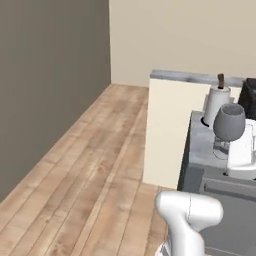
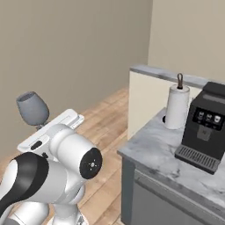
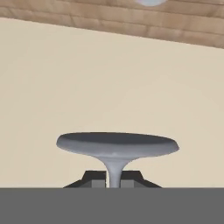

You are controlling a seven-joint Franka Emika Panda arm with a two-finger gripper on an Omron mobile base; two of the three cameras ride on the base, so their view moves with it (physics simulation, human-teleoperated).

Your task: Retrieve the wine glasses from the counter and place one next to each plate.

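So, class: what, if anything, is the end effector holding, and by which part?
The end effector holds a wine glass, gripped by its thin stem just behind the foot.
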